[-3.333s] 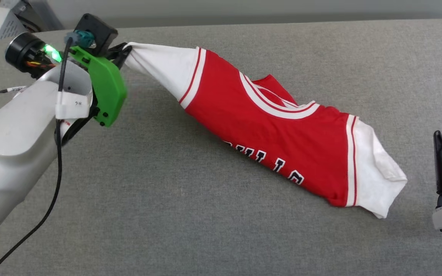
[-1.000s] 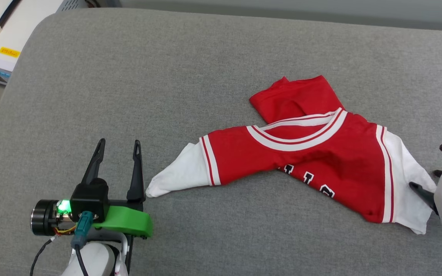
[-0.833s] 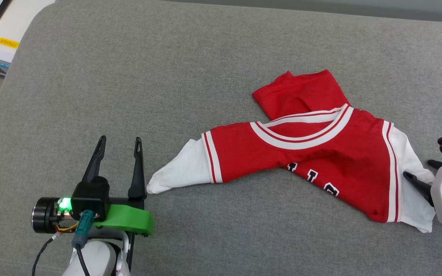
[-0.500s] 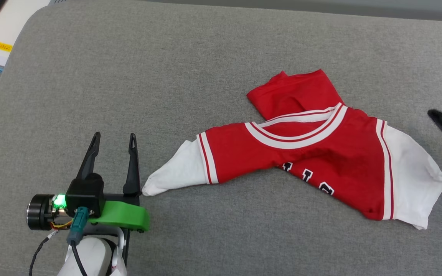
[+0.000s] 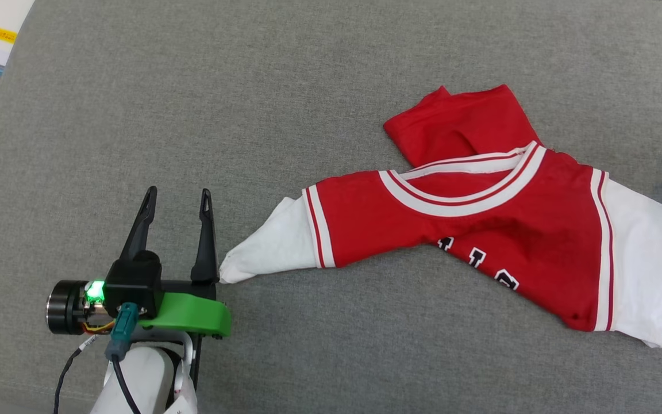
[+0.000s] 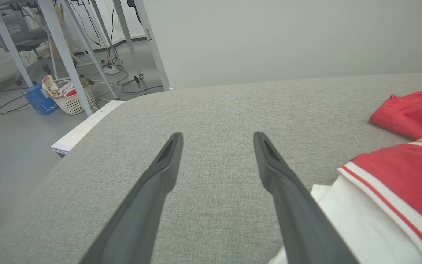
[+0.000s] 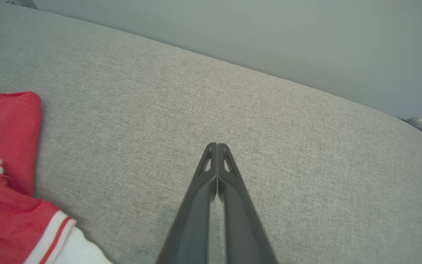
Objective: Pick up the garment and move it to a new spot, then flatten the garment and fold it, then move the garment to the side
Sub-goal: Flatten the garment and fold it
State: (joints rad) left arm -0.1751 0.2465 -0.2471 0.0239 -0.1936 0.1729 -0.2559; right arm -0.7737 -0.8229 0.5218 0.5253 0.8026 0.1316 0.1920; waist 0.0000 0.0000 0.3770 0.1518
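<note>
head view, garment [image 5: 480, 230]: lies crumpled on the grey padded surface [image 5: 250, 86], front up, its length running slantwise; the red-and-white striped collar [image 5: 463, 198] faces up and a red flap sticks out above the collar
head view, sleeves: one white sleeve [image 5: 268, 253] tapers to a point at the garment's left end, the other white sleeve [image 5: 647, 270] spreads at its right end
head view, lettering: black white-outlined characters [image 5: 474, 259] partly tucked under a fold below the collar
head view, left gripper [image 5: 179, 191]: fingers spread wide with nothing between them, just left of the garment's pointed sleeve tip; whether the nearer finger touches the tip cannot be told
left wrist view, left gripper [image 6: 217, 135]: both dark fingers wide apart over bare grey cloth, the garment [image 6: 398, 172] beside the finger on that view's right
left wrist view, background: desk legs [image 6: 60, 47], a white basket [image 6: 73, 101] and a blue box [image 6: 40, 102] on the floor, far from the garment
right wrist view, right gripper [image 7: 216, 145]: fingers pressed together, gripping nothing, clear of the garment [image 7: 6, 146], which lies at that view's left edge
</note>
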